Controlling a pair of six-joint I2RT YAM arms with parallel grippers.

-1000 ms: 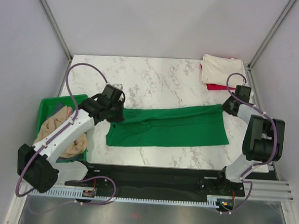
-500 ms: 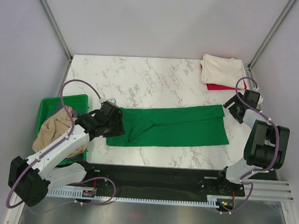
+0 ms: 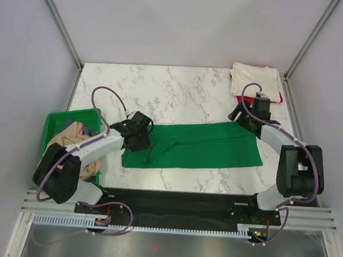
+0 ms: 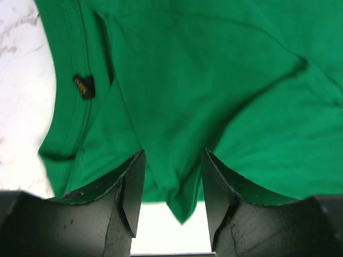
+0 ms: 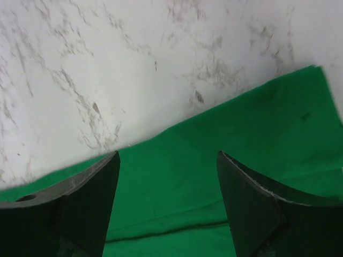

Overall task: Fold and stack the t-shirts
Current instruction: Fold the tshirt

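A bright green t-shirt lies folded into a long band across the middle of the marble table. My left gripper is open over its collar end. In the left wrist view the left gripper straddles a pointed fold of the green t-shirt without pinching it, and a black label shows on the collar. My right gripper is open above the far right corner; in the right wrist view the right gripper has only the flat green t-shirt beneath it.
A folded cream t-shirt lies on a red t-shirt at the back right corner. At the left edge a green plastic bin holds a crumpled tan t-shirt. Metal frame posts stand at both back corners.
Both grippers have opened and let go of the green t-shirt's ends. The left gripper has come down over the collar end. The right gripper swung out right, then back left over the far corner.
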